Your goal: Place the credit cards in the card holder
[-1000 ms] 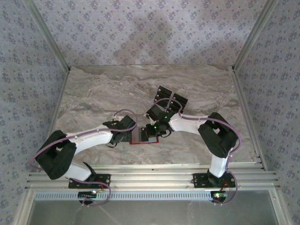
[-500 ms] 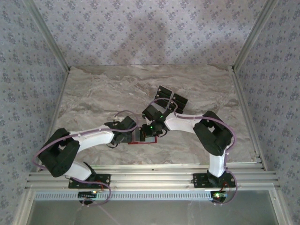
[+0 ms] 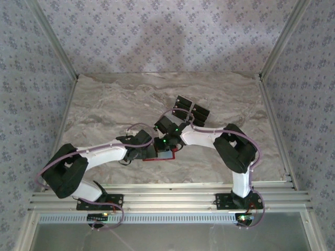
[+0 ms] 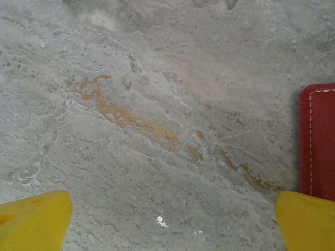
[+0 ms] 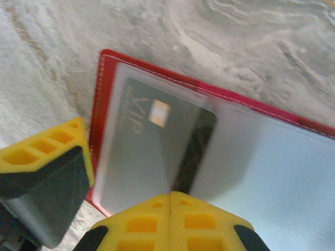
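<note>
Within the card holder [image 5: 106,65], a VIP credit card [image 5: 157,141]

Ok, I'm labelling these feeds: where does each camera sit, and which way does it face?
Top external: above, behind the bases, looking down at the table; both arms, left gripper, right gripper.
Left wrist: faces down at the table; its yellow fingertips.
Right wrist: close over card holder and credit card; its fingers.
All share the card holder.
</note>
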Robot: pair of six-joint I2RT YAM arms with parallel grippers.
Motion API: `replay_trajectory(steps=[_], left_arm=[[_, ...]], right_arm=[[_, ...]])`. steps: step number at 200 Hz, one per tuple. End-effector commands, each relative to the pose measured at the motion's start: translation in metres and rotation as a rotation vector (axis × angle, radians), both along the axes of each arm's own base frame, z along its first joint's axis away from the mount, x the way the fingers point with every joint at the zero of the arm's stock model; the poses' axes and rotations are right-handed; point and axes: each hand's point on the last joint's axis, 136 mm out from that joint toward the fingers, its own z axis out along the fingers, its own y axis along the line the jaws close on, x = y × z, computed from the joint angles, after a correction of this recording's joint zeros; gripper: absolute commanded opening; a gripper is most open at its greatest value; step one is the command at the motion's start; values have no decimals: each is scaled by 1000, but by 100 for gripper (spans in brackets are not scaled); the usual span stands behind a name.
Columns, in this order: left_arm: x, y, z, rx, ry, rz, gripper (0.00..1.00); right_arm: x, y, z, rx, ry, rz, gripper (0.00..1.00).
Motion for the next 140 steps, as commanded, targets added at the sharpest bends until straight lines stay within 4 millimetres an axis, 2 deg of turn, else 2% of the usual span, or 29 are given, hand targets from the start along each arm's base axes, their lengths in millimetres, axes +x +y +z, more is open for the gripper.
replay_trajectory(steps=[1,37,48,52,79,140], left_arm=[[3,3,18,2,-36,16,100],[7,6,24,26,-47,20,100],[8,9,23,40,-44,26,100],[8,10,22,44,-43,27,100],[10,15,20,70,-39,43,100],[13,22,13,119,-22,64,100]], right_arm=[[-1,11,4,28,18,6,3],[2,4,14,34,-4,-4,3],[7,1,22,42,-27,-16,3],[1,-8,13,19,-12,-21,3],[5,-21,12,-2,-17,-44,3],[6,-22,4,-22,-10,-45,3]])
